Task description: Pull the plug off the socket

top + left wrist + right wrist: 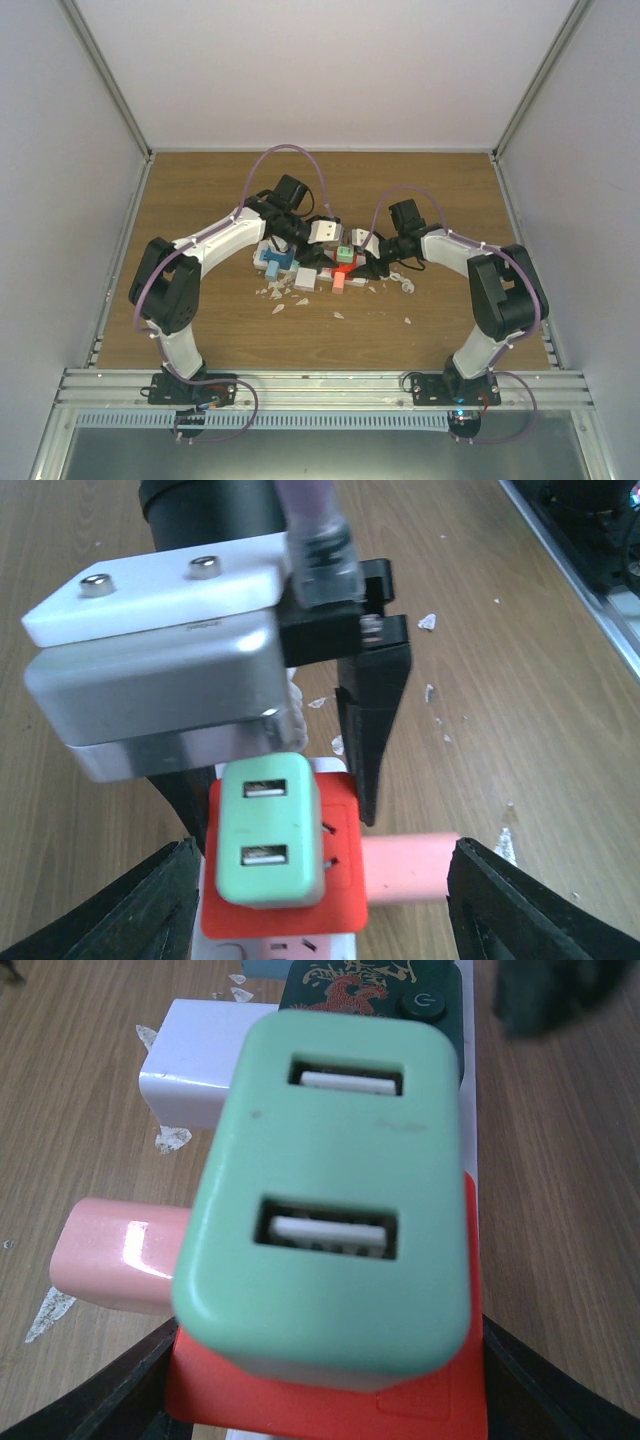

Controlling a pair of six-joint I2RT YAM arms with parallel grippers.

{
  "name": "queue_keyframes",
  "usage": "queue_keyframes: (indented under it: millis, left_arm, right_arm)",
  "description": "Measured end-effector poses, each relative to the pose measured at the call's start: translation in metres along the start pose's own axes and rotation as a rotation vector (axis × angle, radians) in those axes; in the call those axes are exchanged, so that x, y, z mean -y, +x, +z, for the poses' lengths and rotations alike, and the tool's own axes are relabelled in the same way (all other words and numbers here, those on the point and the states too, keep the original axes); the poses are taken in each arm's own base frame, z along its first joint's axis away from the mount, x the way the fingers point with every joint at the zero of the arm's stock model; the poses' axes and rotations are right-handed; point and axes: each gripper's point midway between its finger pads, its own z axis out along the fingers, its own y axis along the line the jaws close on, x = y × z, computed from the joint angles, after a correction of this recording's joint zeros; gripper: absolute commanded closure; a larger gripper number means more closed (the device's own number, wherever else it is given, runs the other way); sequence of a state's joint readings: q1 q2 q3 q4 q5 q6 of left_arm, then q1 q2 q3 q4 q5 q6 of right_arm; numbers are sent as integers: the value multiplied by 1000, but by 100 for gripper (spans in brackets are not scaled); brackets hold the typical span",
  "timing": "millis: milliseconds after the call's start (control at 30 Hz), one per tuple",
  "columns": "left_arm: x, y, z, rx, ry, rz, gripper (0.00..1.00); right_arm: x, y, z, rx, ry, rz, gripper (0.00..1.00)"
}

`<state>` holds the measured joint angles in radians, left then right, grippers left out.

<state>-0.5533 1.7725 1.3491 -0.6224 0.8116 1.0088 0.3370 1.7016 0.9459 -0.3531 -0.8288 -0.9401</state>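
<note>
1. The green plug (265,845) is being held upright in the red outlet (345,905) of the power strip (270,947), which is lying near the middle of the desk (200,200).
2. The right gripper (330,1330) is being held partly open. It looks to be squeezed onto the sides of the red outlet, so the strip is being pinned down.
3. The left gripper (322,850) is being closed, with one finger on each side of the plug. Nothing is being touched by it.
4. For a good grab, the left fingers should be shut on two flat sides of the green plug only.
5. The pink block (405,865) just beside the plug is also lying between those fingers, so it should be left out of the grab.
6. The plug should then be pulled straight out, not tipped, so the pins are not being bent.
7. The strip should be pressed down during the pull, or it may be lifted along with the plug.
</note>
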Motion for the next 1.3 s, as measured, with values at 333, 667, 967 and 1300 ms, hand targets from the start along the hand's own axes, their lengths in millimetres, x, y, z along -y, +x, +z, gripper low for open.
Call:
queue_keyframes:
  millis: [333, 667, 967, 1300]
  left_arm:
    - [-15, 7, 20, -3, -23, 2, 50]
    - [-17, 4, 22, 11, -27, 4, 77]
    - [-19, 5, 18, 17, -29, -11, 82]
    - [-20, 7, 14, 27, -24, -27, 83]
  right_arm:
    - [-1, 0, -1, 11, 11, -13, 69]
    - [-1, 1, -1, 20, 7, -4, 73]
    - [0, 1, -1, 34, 1, 0, 74]
    - [0, 1, 0, 43, -1, -1, 75]
